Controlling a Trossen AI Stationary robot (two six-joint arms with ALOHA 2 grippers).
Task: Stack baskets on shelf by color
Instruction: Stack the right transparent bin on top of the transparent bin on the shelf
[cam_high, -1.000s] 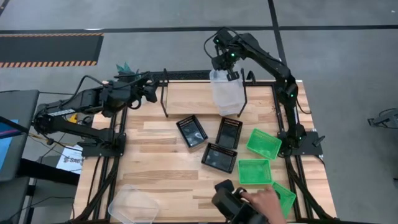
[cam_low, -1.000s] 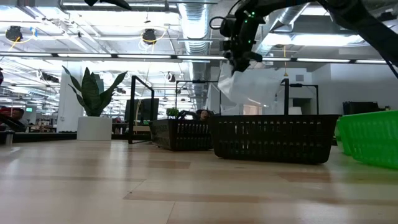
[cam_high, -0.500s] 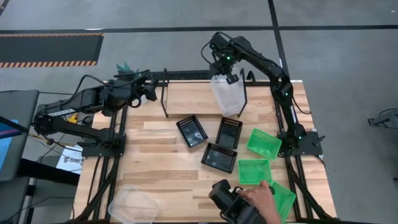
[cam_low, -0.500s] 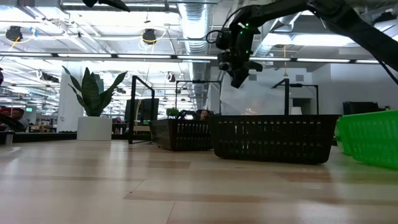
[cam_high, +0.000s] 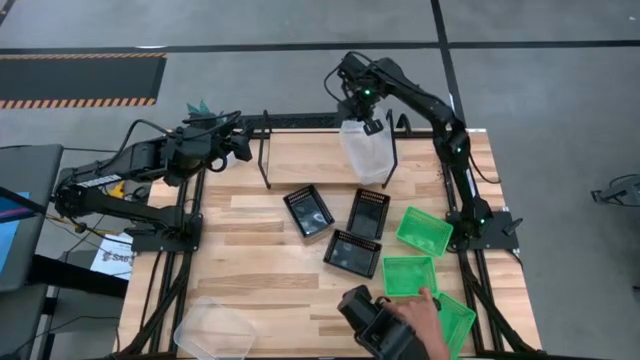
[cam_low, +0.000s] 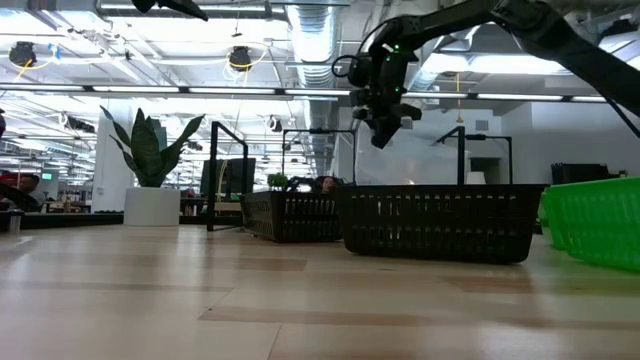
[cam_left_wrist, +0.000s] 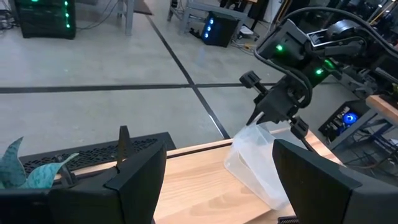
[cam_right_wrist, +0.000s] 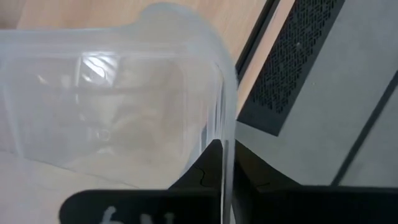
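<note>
1. Take the shelf (cam_high: 300, 150) as your landmark. Your left gripper (cam_high: 238, 146) hangs just off its left end, fingers spread wide and holding nothing; it has not moved in the last second.
2. A clear basket (cam_high: 215, 328) lies well in front of the shelf, at the table's near left corner.
3. Three black baskets (cam_high: 352, 250) sit just in front of the shelf, touching or nearly so.
4. Over the shelf's right end, your right gripper (cam_high: 369, 124) has carried another clear basket (cam_high: 364, 152) down: a second ago it hung tilted above the board, now it rests on it.
5. The right fingers (cam_right_wrist: 211, 165) are only beginning to part and still bracket the basket's rim, so I judge the release started, not finished. Wait for them to clear before you lift away.
6. Right of the black ones, the green baskets (cam_high: 423, 230) wait in front of the shelf; a person's hand (cam_high: 418, 318) is reaching among the nearest of them.
7. So one clear basket looks placed; the rest remain unstacked.
</note>
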